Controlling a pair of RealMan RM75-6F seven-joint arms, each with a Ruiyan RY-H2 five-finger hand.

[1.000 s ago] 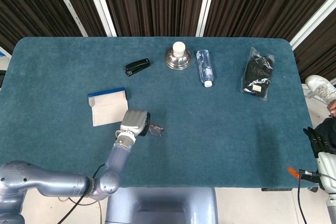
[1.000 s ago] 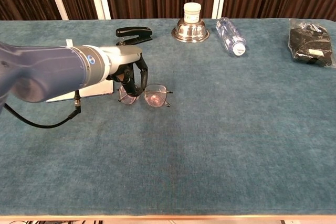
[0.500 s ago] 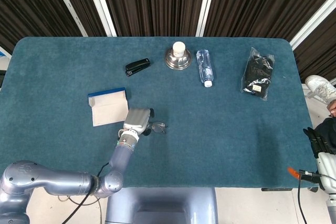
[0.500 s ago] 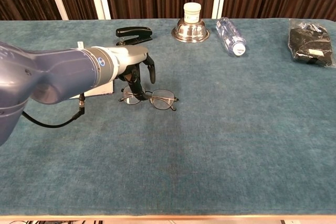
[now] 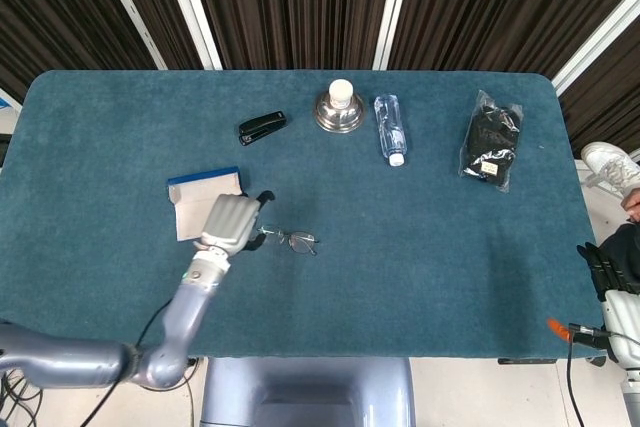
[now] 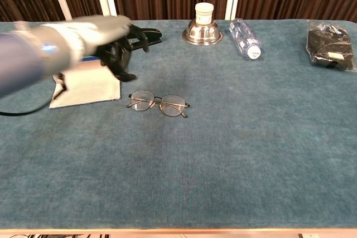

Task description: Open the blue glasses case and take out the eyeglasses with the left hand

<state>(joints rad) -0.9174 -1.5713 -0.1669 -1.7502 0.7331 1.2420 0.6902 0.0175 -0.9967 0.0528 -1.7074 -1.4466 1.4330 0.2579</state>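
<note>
The thin wire-framed eyeglasses [image 6: 158,103] lie flat on the teal cloth-covered table [image 6: 251,137], just beside the open blue glasses case with its pale lining [image 6: 89,86]. The risk, as I judge it, is a low sweep of the left hand [image 6: 114,48] catching the frame and dragging it. That hand hovers above the case, fingers spread, holding nothing and touching nothing.
</note>
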